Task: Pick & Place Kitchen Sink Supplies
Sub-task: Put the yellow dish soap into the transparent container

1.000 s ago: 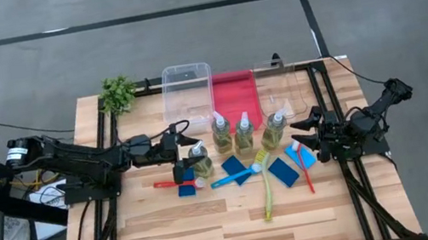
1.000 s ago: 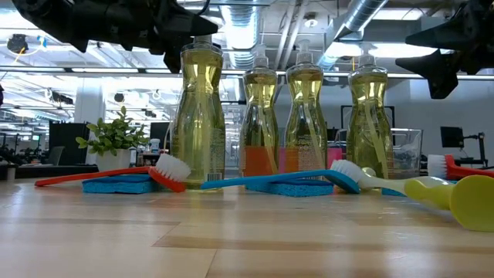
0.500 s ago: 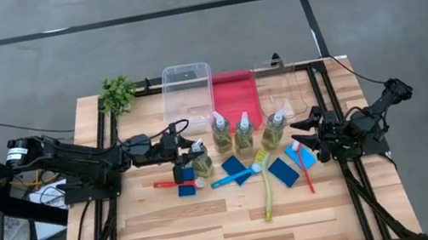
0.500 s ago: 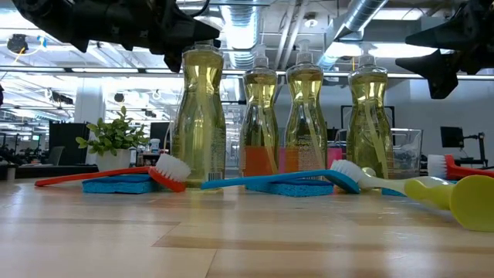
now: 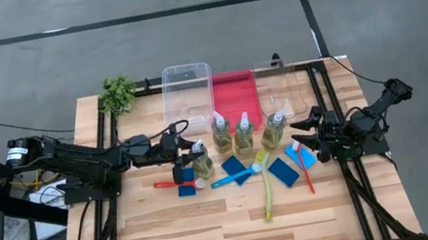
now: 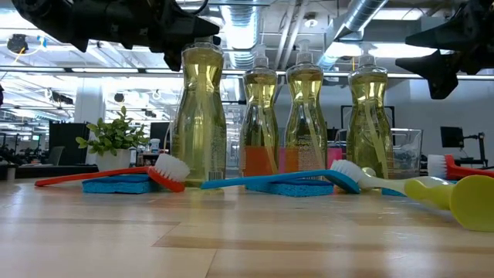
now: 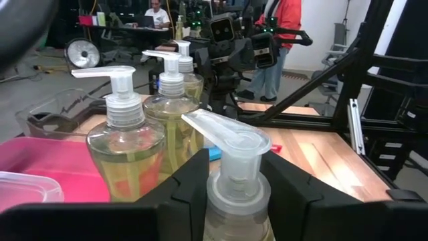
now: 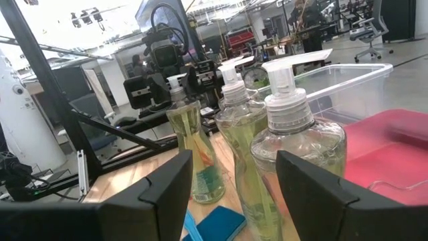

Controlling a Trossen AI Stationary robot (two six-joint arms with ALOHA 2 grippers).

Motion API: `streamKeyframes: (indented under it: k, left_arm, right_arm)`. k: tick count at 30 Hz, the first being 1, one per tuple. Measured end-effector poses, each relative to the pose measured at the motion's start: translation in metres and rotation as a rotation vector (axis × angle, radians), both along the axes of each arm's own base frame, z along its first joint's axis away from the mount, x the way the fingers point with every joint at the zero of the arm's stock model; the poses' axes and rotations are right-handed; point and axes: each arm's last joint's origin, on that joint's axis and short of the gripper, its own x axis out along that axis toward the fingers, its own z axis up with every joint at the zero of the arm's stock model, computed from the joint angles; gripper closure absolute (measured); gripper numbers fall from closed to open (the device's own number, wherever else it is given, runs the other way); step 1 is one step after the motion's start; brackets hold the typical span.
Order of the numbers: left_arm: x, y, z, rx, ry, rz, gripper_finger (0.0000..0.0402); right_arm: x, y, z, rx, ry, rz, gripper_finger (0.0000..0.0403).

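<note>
Four clear pump bottles of yellow-green soap stand upright on the table. My left gripper (image 5: 189, 151) (image 7: 234, 194) is shut on the leftmost pump bottle (image 5: 201, 163) (image 6: 199, 116). The other three bottles (image 5: 244, 132) stand in a row to its right. My right gripper (image 5: 303, 136) (image 8: 234, 201) hovers open beside the rightmost bottle (image 8: 294, 134), its fingers level and touching nothing. Blue sponges (image 5: 283, 174) and red (image 5: 174, 183), blue (image 5: 228, 178) and yellow-green (image 5: 265, 189) brushes lie flat in front of the bottles. My left gripper pinches the bottle's white screw collar (image 7: 235, 175), just below the pump head, between its two fingers (image 7: 190, 184). The fingers come level from the table's left side. The bottle stands upright with its base (image 6: 199, 181) on the table.
Two clear plastic tubs (image 5: 187, 90) (image 5: 286, 83) and a red tray (image 5: 234, 95) stand behind the bottles. A small green plant (image 5: 117, 92) sits at the far left corner. The near quarter of the wooden table (image 5: 214, 232) is bare. People show in the room beyond.
My left gripper has shut its fingers on the leftmost pump bottle's collar. The bottle stands where it was.
</note>
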Motion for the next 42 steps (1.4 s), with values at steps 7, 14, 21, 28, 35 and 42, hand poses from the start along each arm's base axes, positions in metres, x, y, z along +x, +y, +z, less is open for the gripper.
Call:
streamKeyframes:
  k: [7,14,21,28,35,42]
  left_arm:
    - [-0.002,0.000,0.004,-0.002,-0.028,0.000,0.0277]
    - [-0.008,0.001,0.015,-0.007,-0.085,0.002,0.0289]
    - [-0.014,0.001,0.026,-0.011,-0.135,0.003,0.0279]
    - [-0.024,0.002,0.039,-0.016,-0.200,0.003,0.0289]
    - [-0.038,0.003,0.056,-0.023,-0.289,0.003,0.0284]
    - [-0.055,0.004,0.072,-0.034,-0.383,0.002,0.0282]
  right_arm:
    - [0.000,0.000,-0.001,-0.003,0.006,0.000,0.0194]
    - [0.000,0.000,-0.001,-0.003,0.005,-0.001,0.0194]
    - [0.000,0.000,-0.001,-0.003,0.005,-0.001,0.0194]
    - [0.000,0.000,-0.001,-0.003,0.005,-0.001,0.0194]
    - [0.000,0.000,-0.001,-0.003,0.005,0.000,0.0194]
    - [0.000,0.000,-0.001,-0.003,0.005,0.000,0.0194]
